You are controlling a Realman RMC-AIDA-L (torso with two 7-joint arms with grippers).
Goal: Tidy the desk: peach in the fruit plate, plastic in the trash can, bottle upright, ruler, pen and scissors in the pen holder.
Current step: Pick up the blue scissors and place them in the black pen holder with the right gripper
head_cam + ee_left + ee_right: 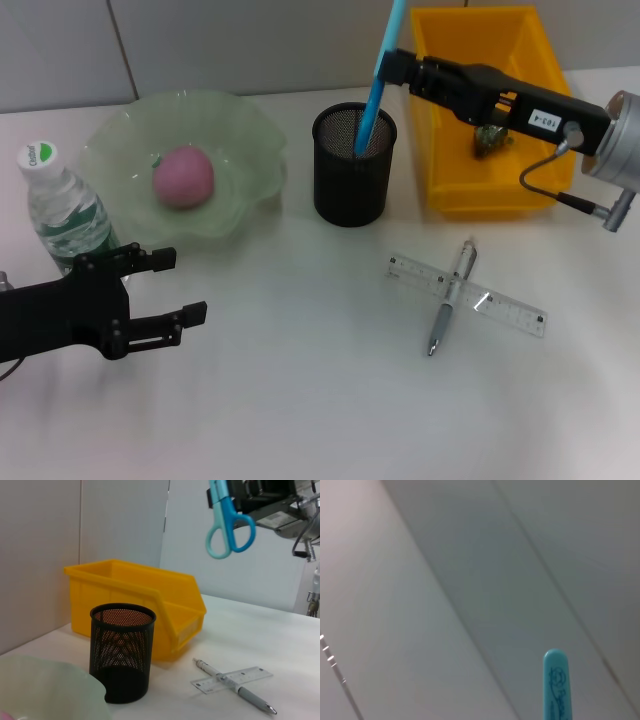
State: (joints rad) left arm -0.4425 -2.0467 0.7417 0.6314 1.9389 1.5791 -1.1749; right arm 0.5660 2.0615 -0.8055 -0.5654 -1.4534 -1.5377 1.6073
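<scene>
Scissors (378,80): your right pincer (392,66) grips them near the surface's far edge, long axis near-vertical, above the pen holder (354,163); left pincer (165,288) idle, open.

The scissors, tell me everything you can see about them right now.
The scissors are blue, seemingly plastic, with two finger loops in lighter and darker shades and a sheath-like body bearing a printed design. The right pincer holds them in the air. In the left wrist view the loops hang downward, well above the black mesh pen holder; in the head view they appear over its opening. They touch only the pincer. Blades are not visible.
</scene>
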